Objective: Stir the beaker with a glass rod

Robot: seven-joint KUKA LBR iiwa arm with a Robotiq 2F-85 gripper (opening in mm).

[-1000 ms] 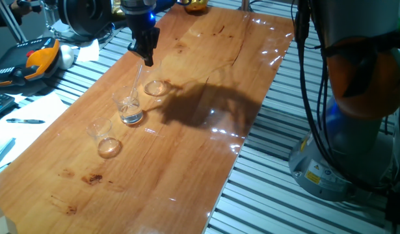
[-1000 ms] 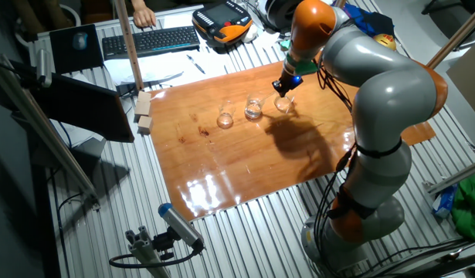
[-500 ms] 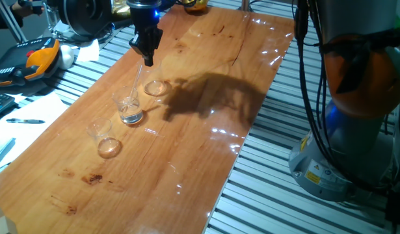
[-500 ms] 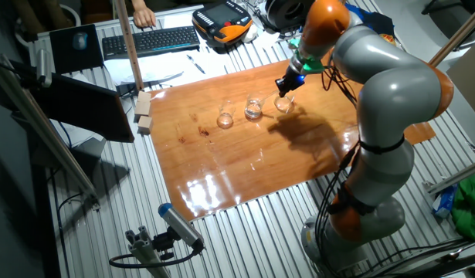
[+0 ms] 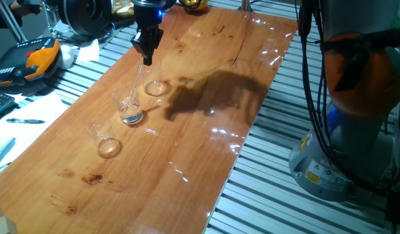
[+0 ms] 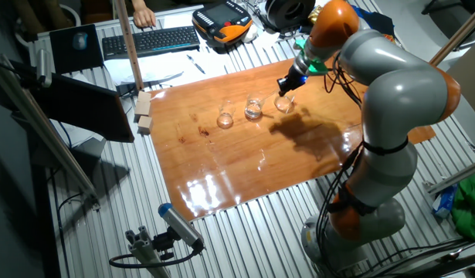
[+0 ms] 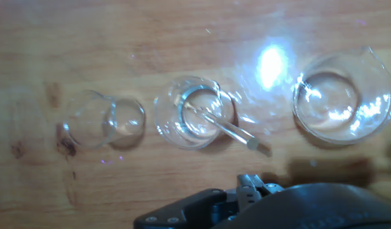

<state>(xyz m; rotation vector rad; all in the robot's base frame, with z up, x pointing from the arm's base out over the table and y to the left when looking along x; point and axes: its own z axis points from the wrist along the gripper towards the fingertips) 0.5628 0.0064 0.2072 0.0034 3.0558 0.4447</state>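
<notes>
Gripper (image 5: 147, 57) fingers are shut and empty, just short of the top end of the glass rod (image 5: 138, 82), which slants down and away from them into the beaker (image 5: 127, 104), the middle one of three glasses on the wooden table (image 5: 206, 149). Seen from the hand view, the rod's lower tip rests inside that beaker's ring-shaped base. A wider beaker (image 5: 155, 86) stands just beneath the hand; a smaller beaker (image 5: 103, 136) sits farther out past the target. To stir well, I judge small, slow circles best, keeping the tip clear of the wall so the light glass neither tips nor slides.
</notes>
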